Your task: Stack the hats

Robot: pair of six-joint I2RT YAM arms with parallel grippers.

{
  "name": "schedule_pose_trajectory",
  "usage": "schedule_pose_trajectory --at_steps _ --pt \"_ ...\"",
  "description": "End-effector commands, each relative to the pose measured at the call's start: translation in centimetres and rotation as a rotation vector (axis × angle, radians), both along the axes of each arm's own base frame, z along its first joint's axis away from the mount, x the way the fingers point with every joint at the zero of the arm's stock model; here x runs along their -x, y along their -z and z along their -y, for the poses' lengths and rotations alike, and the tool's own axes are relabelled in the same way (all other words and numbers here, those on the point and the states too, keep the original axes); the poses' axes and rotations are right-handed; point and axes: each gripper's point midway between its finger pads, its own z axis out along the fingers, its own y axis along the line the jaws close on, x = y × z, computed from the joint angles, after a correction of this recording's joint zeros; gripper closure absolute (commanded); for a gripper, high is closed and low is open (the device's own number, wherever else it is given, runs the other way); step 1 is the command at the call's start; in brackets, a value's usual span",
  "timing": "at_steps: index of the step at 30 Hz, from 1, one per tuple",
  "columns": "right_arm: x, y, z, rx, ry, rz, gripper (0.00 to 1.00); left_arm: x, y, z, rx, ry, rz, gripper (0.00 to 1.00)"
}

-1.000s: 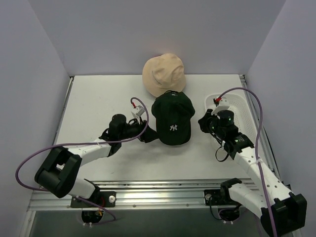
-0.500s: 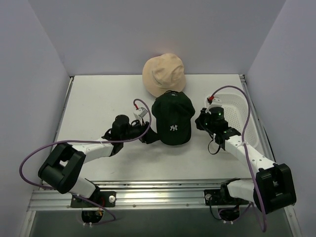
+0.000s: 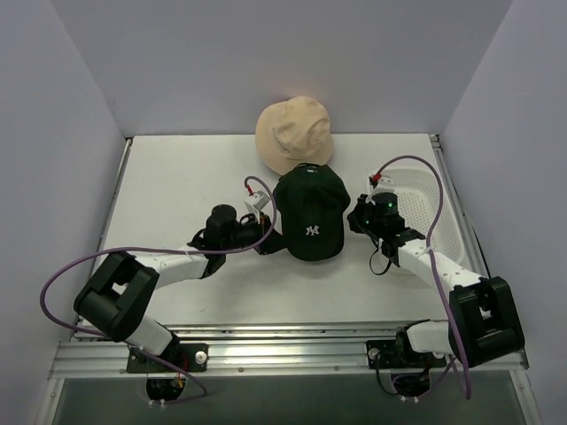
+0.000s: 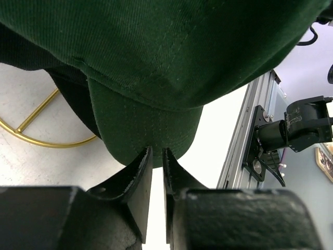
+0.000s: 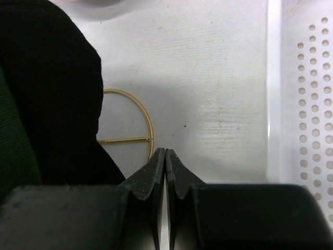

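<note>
A dark green cap (image 3: 308,208) with a white logo sits mid-table, and a tan bucket hat (image 3: 292,131) lies behind it. In the left wrist view the green cap (image 4: 156,62) hangs over black fabric (image 4: 73,94). My left gripper (image 3: 268,245) is at the brim's left edge. Its jaws (image 4: 157,151) show only a thin slit and hold nothing, with the tips against the brim. My right gripper (image 3: 357,219) is shut and empty (image 5: 165,151), low over the table beside the black fabric (image 5: 52,104). No pink hat is in view.
A gold wire frame (image 5: 148,125) lies on the table under the hats and also shows in the left wrist view (image 4: 31,130). A white perforated tray (image 3: 443,221) (image 5: 307,94) stands at the right, close to my right gripper. The table's near rail lies beyond the brim.
My right gripper has come down between the tray and the cap. My left gripper has crept right against the brim, and the cap has stayed in place.
</note>
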Motion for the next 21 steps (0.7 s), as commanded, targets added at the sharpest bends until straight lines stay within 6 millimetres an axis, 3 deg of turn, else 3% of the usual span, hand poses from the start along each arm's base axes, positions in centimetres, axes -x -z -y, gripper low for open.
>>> schedule_pose_trajectory --at_steps 1,9,21 --pt "-0.8 -0.4 -0.4 -0.038 -0.001 0.038 1.0 -1.0 -2.1 0.9 0.048 -0.002 0.074 0.8" --pt "-0.8 -0.5 -1.7 -0.096 -0.042 0.061 1.0 -0.6 -2.8 2.0 0.064 0.008 0.086 0.97" --pt "0.1 -1.4 -3.3 -0.146 -0.075 0.089 1.0 0.3 -2.0 4.5 0.051 0.027 0.078 0.98"
